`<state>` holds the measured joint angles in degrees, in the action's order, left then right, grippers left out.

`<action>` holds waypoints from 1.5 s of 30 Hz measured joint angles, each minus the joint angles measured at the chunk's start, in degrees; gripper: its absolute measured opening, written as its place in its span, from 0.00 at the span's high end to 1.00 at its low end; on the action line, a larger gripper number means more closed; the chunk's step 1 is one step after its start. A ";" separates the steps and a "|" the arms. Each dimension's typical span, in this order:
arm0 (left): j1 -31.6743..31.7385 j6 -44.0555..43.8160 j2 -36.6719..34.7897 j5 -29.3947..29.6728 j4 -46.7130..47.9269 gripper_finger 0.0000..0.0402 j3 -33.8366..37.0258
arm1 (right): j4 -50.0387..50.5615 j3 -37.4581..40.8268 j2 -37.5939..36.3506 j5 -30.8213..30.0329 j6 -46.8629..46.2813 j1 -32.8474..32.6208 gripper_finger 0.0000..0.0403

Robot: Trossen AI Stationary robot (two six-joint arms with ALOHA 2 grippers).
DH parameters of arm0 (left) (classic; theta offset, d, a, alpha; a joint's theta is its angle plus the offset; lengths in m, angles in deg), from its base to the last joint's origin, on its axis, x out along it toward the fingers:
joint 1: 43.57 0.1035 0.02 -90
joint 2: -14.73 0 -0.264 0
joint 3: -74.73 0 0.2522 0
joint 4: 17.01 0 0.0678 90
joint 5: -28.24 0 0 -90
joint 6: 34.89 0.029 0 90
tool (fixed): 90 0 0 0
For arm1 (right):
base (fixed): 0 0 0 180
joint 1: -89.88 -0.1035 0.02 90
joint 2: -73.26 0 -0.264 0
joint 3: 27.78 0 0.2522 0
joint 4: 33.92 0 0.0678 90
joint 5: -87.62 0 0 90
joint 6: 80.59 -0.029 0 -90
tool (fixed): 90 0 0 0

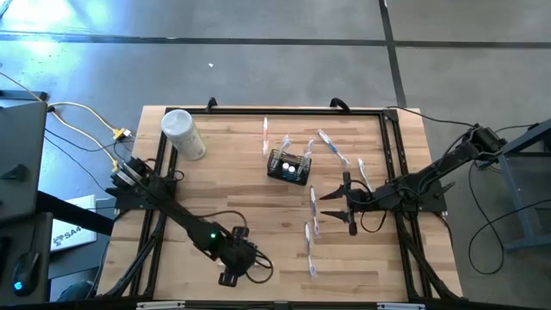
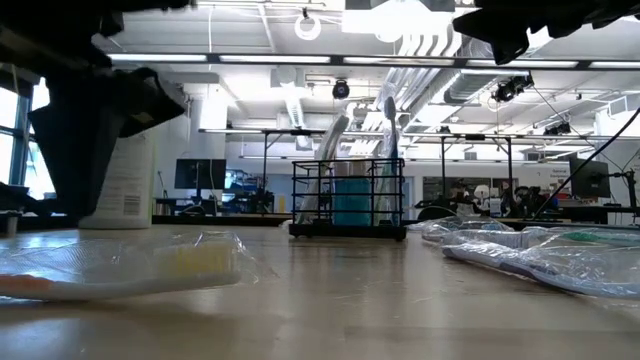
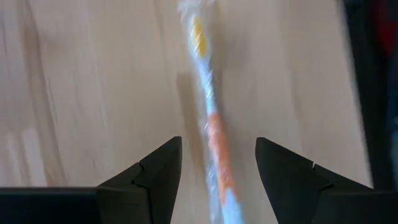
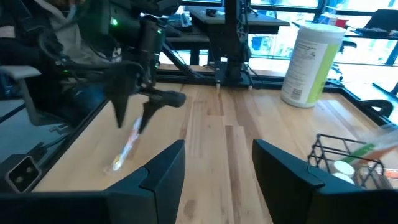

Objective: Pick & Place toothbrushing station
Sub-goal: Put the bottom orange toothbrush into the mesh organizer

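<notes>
The black wire-mesh caddy (image 1: 288,165) stands on the wooden table, right of centre toward the far edge, with toothbrushes upright in it (image 2: 348,198). My left gripper (image 1: 231,272) is open near the table's near edge. Its fingers stand on either side of a plastic-wrapped toothbrush with an orange part (image 3: 214,134), which lies flat on the table; the right wrist view (image 4: 126,148) shows them above it. My right gripper (image 1: 334,211) is open and empty, pointing toward the table's left, on the near right side of the caddy (image 4: 345,163).
A white cylindrical container (image 1: 183,133) stands at the far left of the table. Several wrapped toothbrushes (image 1: 312,226) lie scattered around and on the near side of the caddy. A black frame rail (image 1: 398,155) runs along the table's edges.
</notes>
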<state>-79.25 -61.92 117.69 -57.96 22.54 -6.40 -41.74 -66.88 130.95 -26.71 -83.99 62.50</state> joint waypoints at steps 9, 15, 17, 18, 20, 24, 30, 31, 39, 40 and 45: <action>0.18 -0.62 4.27 -3.21 0.21 0.50 -2.98 | -0.09 0.00 0.00 2.46 -0.02 -0.02 0.55; 1.30 1.78 5.88 -6.41 1.45 0.50 -2.77 | -0.36 0.00 0.00 2.46 0.04 -0.02 0.55; 1.72 3.97 5.86 -6.45 1.40 0.50 -2.42 | -0.58 0.00 -0.01 2.46 0.07 -0.01 0.55; 1.89 5.07 5.85 -6.40 1.74 0.50 -2.37 | -0.57 0.00 0.00 2.45 0.07 -0.02 0.55; 1.91 5.95 5.84 -6.24 2.87 0.50 -2.37 | -0.57 0.00 0.00 2.46 0.05 -0.02 0.55; 1.95 7.29 5.79 -5.32 4.76 0.56 -2.32 | -0.54 0.00 0.00 3.24 -0.01 0.00 0.55; 1.99 7.29 5.80 -4.30 5.75 0.81 -2.17 | -0.50 0.00 0.00 3.80 -0.84 -0.02 0.55; 2.01 7.30 5.81 -4.22 5.86 0.86 -2.15 | -0.50 0.00 0.00 3.80 -0.85 -0.02 0.55; 1.92 7.76 5.81 -2.71 5.64 0.93 -2.10 | -0.48 0.00 0.00 3.78 -0.87 0.00 0.55; 1.90 7.78 5.77 -1.95 5.58 0.94 -2.10 | -0.48 0.00 0.00 3.78 -0.87 -0.02 0.55; 1.95 7.86 3.98 1.35 6.88 0.95 -1.84 | -0.46 0.00 0.00 3.78 -0.87 -0.02 0.55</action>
<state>-77.31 -54.06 121.67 -56.61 29.42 -8.25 -42.20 -66.88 130.95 -22.94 -84.87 62.48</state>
